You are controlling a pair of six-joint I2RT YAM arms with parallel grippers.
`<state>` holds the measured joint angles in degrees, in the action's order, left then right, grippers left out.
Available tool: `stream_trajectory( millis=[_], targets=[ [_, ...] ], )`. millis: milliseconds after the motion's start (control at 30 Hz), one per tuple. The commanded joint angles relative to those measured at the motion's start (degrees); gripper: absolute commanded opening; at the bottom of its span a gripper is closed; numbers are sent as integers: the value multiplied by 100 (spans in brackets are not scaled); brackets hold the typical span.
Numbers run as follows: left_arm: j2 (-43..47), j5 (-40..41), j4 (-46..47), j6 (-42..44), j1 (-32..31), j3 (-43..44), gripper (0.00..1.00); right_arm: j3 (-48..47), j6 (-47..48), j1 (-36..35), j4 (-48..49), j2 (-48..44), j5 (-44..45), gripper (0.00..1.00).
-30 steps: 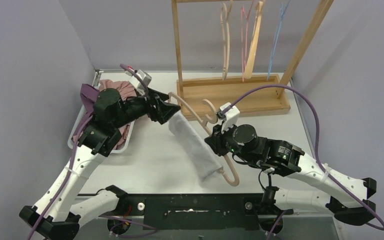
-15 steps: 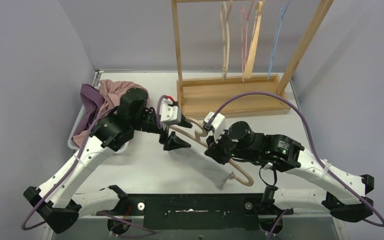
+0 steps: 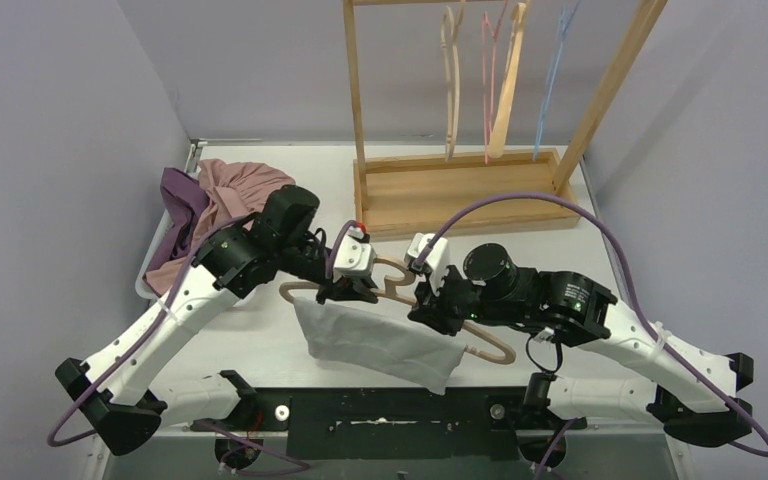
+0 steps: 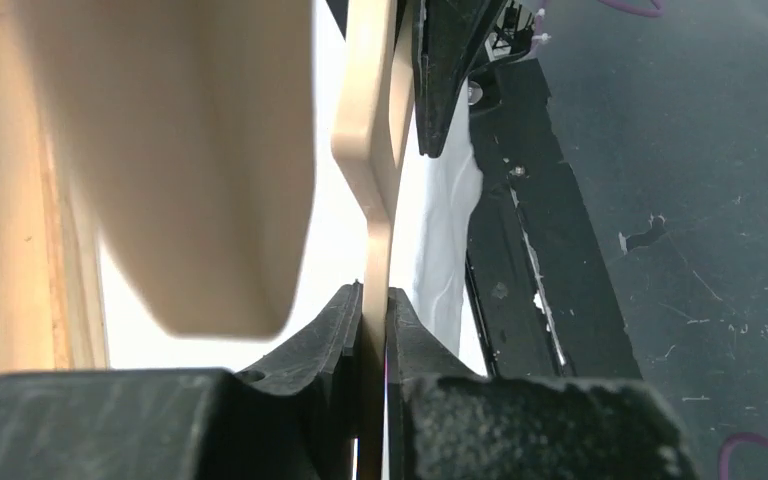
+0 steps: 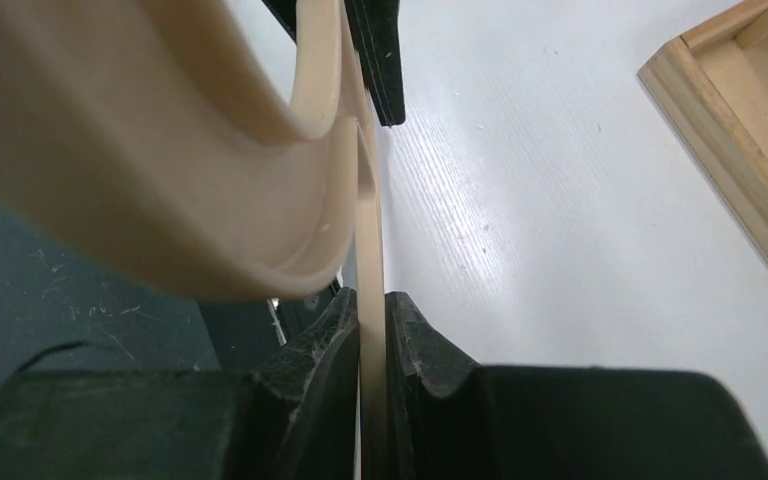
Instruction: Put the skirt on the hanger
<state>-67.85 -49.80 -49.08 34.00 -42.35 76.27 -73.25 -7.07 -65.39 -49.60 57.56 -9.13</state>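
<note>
A wooden rack [image 3: 460,192] stands at 12 to 1 o'clock on the white surface [image 3: 290,165], its base a shallow box. Inside its frame hang a beige hanger [image 3: 449,90], a pink hanger [image 3: 486,100], a wooden hanger [image 3: 509,80] and a blue hanger [image 3: 552,80]. At 9 to 10 o'clock, a pink garment [image 3: 245,183] and a purple garment [image 3: 180,195] lie heaped together. A black strip [image 3: 390,412] lines the 6 o'clock edge.

The hanger [image 3: 495,348], pale beige with a curved hook, is being held just to the 6 o'clock side of the table's middle. Its arms are running from 9 o'clock down toward 4 o'clock, and its hook is pointing to 12. The left gripper [image 3: 353,291] and the right gripper [image 3: 430,300] are pinching it on either side of the hook. The skirt [image 3: 370,340], white and lightly creased, is hanging off it toward 6 o'clock, covering most of its length.
</note>
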Motion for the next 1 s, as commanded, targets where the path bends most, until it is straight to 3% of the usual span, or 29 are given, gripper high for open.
stream_trajectory(
  millis=[0,67,100,167,200,233,333,633,867,967],
  targets=[
    [245,395,-7,220,95,396,0,-100,-41,-61,569,-377,-155,0],
    [328,395,45,222,95,406,0,-66,-103,-62,574,-470,-136,6],
    [366,386,87,207,95,406,0,-40,-141,-59,575,-530,-123,16],
    [426,370,93,187,95,437,0,17,-289,-60,545,-681,-18,50],
    [449,360,61,189,95,472,0,66,-349,-62,529,-770,0,61],
    [482,372,16,188,95,500,0,111,-423,-62,512,-887,15,68],
    [597,409,-125,163,95,554,0,242,-775,-58,400,-1272,143,76],
    [773,162,-578,106,95,948,0,374,-1191,-58,-157,-1931,453,71],
    [570,-4,-934,156,96,1247,0,229,-982,-62,-359,-1933,438,58],
    [602,-70,-883,145,96,1253,0,191,-913,-60,-332,-1899,424,36]
  ],
)
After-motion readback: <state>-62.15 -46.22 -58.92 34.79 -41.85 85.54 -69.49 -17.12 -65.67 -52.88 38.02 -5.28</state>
